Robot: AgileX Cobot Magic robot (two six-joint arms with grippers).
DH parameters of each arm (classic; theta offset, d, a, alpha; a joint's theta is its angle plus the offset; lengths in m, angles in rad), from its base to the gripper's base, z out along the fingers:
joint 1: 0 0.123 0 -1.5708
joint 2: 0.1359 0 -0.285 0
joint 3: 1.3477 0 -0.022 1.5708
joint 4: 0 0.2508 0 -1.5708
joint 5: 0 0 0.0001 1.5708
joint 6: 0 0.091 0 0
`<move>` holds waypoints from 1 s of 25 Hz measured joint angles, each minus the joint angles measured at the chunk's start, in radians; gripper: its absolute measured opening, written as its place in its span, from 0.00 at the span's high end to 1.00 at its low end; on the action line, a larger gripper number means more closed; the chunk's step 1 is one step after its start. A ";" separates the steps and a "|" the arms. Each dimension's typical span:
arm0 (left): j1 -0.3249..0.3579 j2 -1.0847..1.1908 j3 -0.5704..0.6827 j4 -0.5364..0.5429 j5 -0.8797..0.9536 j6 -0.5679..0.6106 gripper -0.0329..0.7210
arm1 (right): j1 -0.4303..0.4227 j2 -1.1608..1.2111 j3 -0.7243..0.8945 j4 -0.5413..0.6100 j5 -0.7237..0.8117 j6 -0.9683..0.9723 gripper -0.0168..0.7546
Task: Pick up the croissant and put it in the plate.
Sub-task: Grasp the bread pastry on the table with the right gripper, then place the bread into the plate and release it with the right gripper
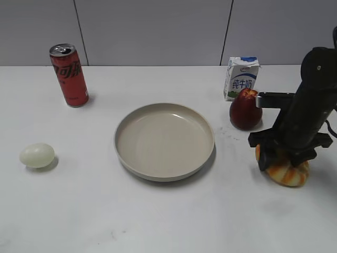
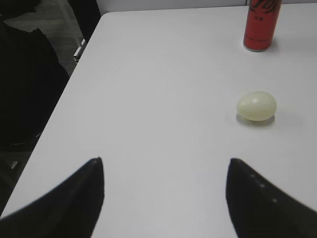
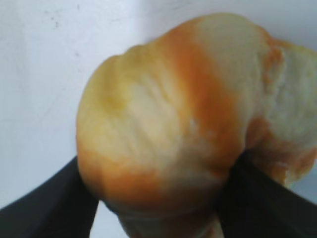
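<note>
The right gripper (image 1: 285, 157) is clamped on the croissant (image 1: 288, 172), which rests on the table (image 1: 79, 211) right of the plate (image 1: 164, 141), positioned for lifting, while the left gripper (image 2: 166, 196) hangs spread apart, holding nothing, high above the table

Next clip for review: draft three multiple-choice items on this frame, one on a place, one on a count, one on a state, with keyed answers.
1. Where is the egg?
A. left of the plate
B. in the plate
C. beside the milk carton

2. How many drink cans are in view?
A. none
B. one
C. three

3. What is in the plate?
A. the apple
B. the croissant
C. nothing

Answers: 1 A, the egg sits on bare table far left. 2 B, only the red can. 3 C, the right gripper has the croissant on the table.
</note>
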 joint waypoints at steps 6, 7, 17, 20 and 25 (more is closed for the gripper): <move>0.000 0.000 0.000 0.000 0.000 0.000 0.18 | 0.000 0.015 -0.086 -0.031 0.114 -0.020 0.74; 0.000 0.000 0.000 0.000 0.000 0.000 0.18 | 0.001 0.015 -0.116 -0.034 0.152 -0.030 0.74; 0.000 0.000 0.000 0.000 0.000 0.000 0.18 | 0.260 0.016 -0.513 -0.050 0.413 -0.137 0.74; 0.000 0.000 0.000 0.000 0.000 0.000 0.18 | 0.362 0.032 -0.604 -0.050 0.361 -0.182 0.74; 0.000 0.000 0.000 0.000 0.000 0.000 0.18 | 0.459 0.157 -0.738 -0.046 0.345 -0.234 0.74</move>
